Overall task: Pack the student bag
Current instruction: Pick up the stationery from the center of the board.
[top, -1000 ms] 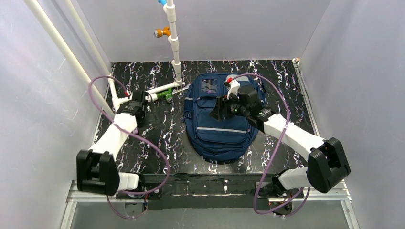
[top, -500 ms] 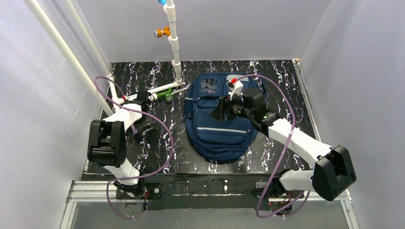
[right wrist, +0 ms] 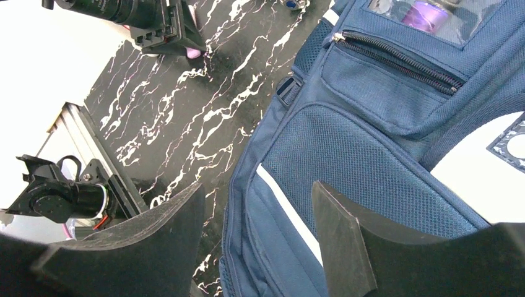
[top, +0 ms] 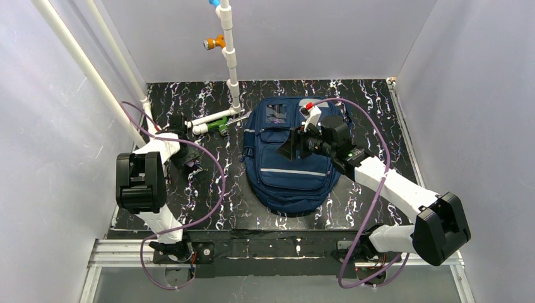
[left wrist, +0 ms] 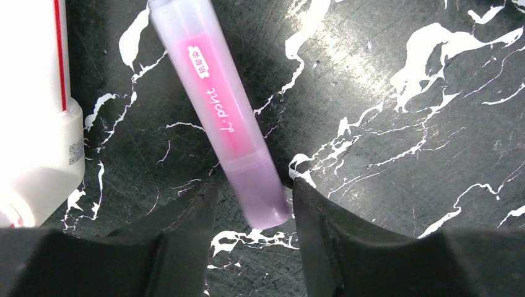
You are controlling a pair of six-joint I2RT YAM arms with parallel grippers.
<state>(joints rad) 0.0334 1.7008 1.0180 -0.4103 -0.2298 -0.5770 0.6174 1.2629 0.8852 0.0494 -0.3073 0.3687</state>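
Student bag (top: 293, 170): lies flat in the middle of the table (top: 208, 183).
Left gripper (left wrist: 251, 192): spread wide around the end of a pink pen (left wrist: 224, 120).
Right gripper (right wrist: 257, 189): spread wide, above the bag.
Danger: the pen may tip or slip out, because only its end is between the fingers.

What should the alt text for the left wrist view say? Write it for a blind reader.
A pink highlighter lies slanted on a black marbled table, its lower end between the open fingers of the left gripper. A white pipe with a red stripe sits at left.
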